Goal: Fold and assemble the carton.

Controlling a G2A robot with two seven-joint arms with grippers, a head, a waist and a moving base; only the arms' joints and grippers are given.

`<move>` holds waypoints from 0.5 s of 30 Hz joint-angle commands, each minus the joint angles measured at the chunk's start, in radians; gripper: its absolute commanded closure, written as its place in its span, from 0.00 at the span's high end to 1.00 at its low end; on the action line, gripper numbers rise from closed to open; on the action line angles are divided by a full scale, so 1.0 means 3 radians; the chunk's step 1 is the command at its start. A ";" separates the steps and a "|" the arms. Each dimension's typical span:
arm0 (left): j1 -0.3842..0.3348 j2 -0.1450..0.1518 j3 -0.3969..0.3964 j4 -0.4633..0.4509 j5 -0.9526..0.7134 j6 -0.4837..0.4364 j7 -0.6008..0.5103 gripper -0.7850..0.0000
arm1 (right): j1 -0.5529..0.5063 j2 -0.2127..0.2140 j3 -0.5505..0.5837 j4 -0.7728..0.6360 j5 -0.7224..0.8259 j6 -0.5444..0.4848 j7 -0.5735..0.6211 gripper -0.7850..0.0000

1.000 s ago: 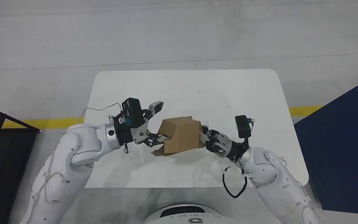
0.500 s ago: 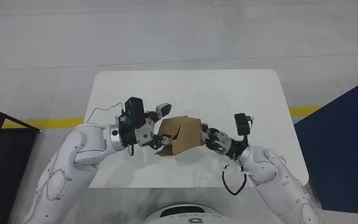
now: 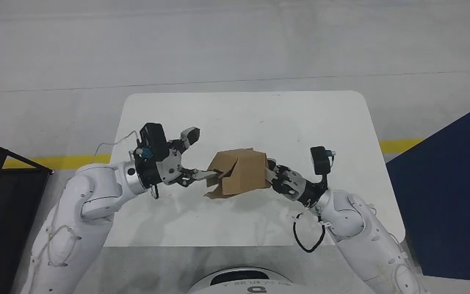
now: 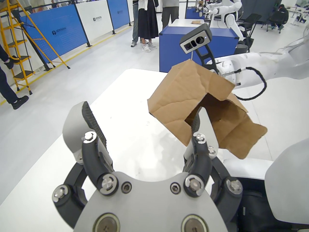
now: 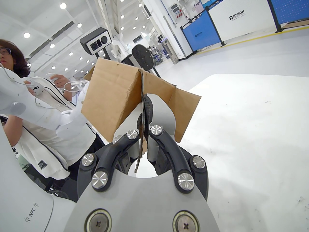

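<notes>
Meanwhile, a half-folded brown carton (image 3: 236, 173) is held over the white worktop (image 3: 308, 121), near the centre of the top view. One cardboard edge, on the carton's right side in that frame, is pinched between the right jaws, which are clenched on it. The left jaws are spread wide at the carton's left side; one finger (image 4: 206, 131) is slipped into the open end, while the other finger (image 4: 74, 121) is kept clear outside.

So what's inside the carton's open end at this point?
One finger of the open left gripper reaches into the carton; its tip is covered by the front flap. Bare cardboard walls show beside it. The deeper interior is hidden under the top panel.
</notes>
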 commanded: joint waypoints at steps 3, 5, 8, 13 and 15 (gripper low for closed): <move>0.0003 0.0001 -0.0089 0.0021 -0.0098 0.0094 0.0077 1.00 | 0.0011 0.0002 -0.0004 -0.0010 0.0025 0.0008 0.0027 0.00; -0.0013 -0.0001 -0.0087 -0.0005 -0.0155 0.0175 0.0047 1.00 | 0.0014 0.0003 -0.0007 -0.0017 0.0033 0.0012 0.0041 0.00; -0.0050 -0.0005 -0.0040 -0.0079 -0.0129 0.0218 -0.0009 0.98 | 0.0016 0.0004 -0.0011 -0.0030 0.0043 0.0022 0.0058 0.00; -0.0146 -0.0016 0.0137 -0.0175 -0.0028 0.0152 -0.0082 0.97 | 0.0009 0.0007 -0.0008 -0.0047 0.0036 0.0042 0.0067 0.00; -0.0224 -0.0020 0.0226 -0.0243 0.0349 0.0145 -0.0180 0.95 | 0.0003 0.0008 -0.0007 -0.0057 0.0031 0.0047 0.0077 0.00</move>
